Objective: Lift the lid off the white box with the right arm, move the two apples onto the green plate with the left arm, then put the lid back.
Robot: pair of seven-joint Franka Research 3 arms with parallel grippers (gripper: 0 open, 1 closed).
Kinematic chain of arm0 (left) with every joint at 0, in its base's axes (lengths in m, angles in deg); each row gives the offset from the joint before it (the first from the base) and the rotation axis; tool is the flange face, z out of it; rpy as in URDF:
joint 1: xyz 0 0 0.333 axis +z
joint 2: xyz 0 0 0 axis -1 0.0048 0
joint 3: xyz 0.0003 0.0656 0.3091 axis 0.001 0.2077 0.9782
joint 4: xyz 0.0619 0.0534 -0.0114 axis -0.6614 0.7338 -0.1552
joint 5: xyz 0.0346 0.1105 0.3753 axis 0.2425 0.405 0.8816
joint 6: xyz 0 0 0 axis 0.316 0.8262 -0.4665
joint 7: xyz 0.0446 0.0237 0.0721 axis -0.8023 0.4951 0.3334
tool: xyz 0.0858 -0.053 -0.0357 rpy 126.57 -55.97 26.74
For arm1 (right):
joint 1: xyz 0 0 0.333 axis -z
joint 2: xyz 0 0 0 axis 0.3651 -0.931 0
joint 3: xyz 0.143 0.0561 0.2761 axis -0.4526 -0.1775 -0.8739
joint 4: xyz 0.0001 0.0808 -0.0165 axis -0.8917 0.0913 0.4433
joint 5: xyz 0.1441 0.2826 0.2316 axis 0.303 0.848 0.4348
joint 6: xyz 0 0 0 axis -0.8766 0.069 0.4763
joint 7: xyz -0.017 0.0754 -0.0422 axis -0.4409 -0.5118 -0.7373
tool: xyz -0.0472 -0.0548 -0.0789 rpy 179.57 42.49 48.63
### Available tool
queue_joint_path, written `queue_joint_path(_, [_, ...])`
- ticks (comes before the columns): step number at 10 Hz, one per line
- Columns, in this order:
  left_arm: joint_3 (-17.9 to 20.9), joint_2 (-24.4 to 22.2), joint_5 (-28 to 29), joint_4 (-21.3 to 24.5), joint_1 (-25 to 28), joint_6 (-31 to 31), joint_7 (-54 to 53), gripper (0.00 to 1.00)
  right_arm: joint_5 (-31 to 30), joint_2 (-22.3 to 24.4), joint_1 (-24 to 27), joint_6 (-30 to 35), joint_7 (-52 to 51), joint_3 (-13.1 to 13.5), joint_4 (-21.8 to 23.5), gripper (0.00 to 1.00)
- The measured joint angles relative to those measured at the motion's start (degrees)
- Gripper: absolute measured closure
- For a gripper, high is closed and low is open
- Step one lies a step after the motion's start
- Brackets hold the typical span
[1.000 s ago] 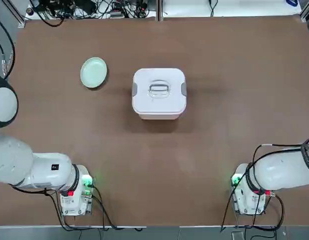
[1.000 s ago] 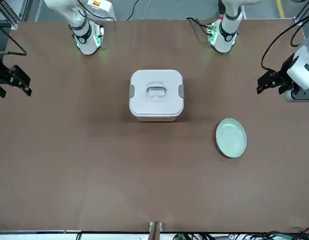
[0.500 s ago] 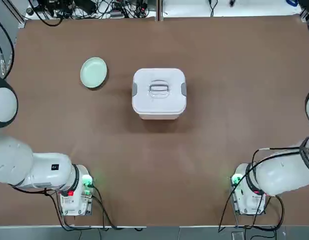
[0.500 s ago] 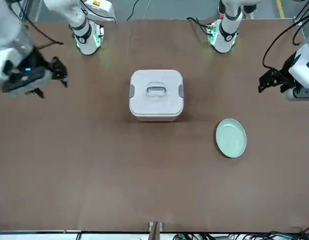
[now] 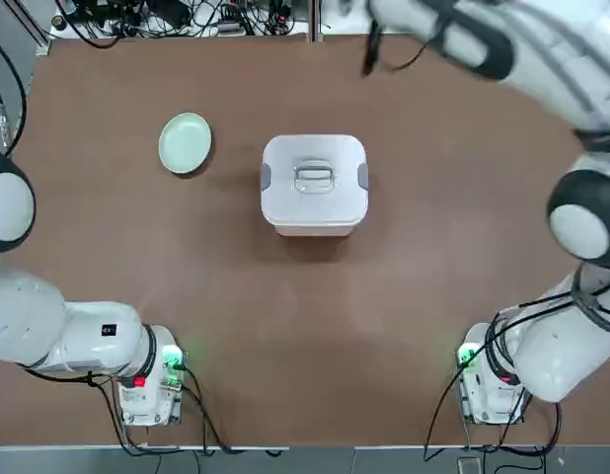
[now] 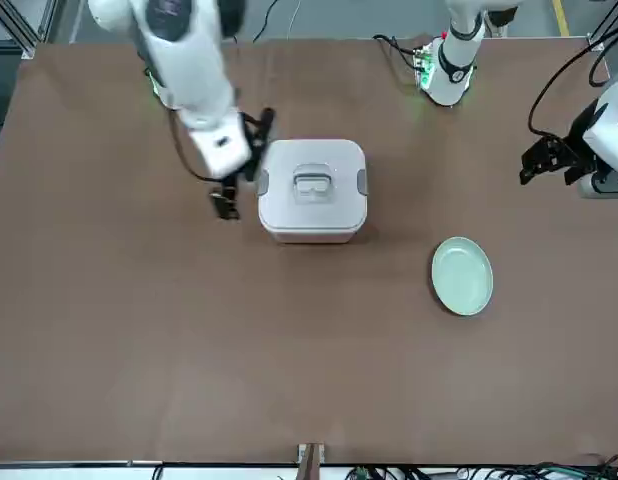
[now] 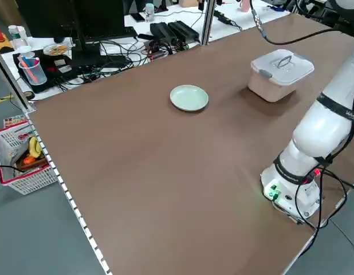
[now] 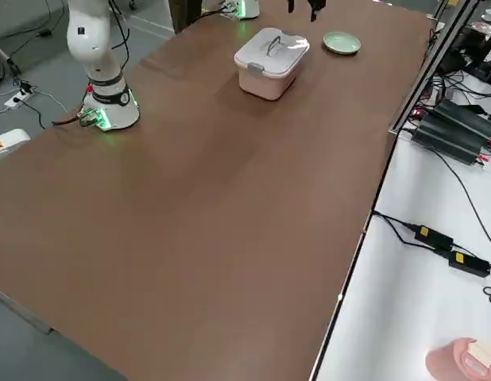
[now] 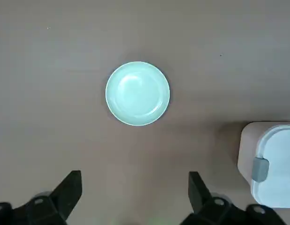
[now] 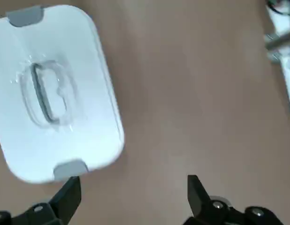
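On a brown table (image 5: 433,257), the right gripper (image 6: 239,165) hovered wide open and empty beside the lid (image 5: 314,178); centring over its handle (image 5: 314,178), apparently upright, should secure the lift.

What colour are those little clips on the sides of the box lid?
The clips on the lid are grey, clearest in the top view.

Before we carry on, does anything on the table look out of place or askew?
Nothing stands out: the lid sits squarely on the white box, and the green plate lies flat and empty beside it.
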Motion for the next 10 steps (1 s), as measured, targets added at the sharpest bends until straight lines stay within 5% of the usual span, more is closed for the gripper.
queue_joint_path(3, [0.07,0.0,0.02,-0.06,-0.04,-0.01,0.03,0.0,0.0,-7.03,-7.12,-5.85,0.51,0.09,-0.04,0.0])
queue_joint_path(10, [0.42,0.42,0.17,-1.95,0.73,-0.03,0.08,0.0,-0.16,-7.88,-12.19,-7.87,1.41,0.25,6.17,0.0])
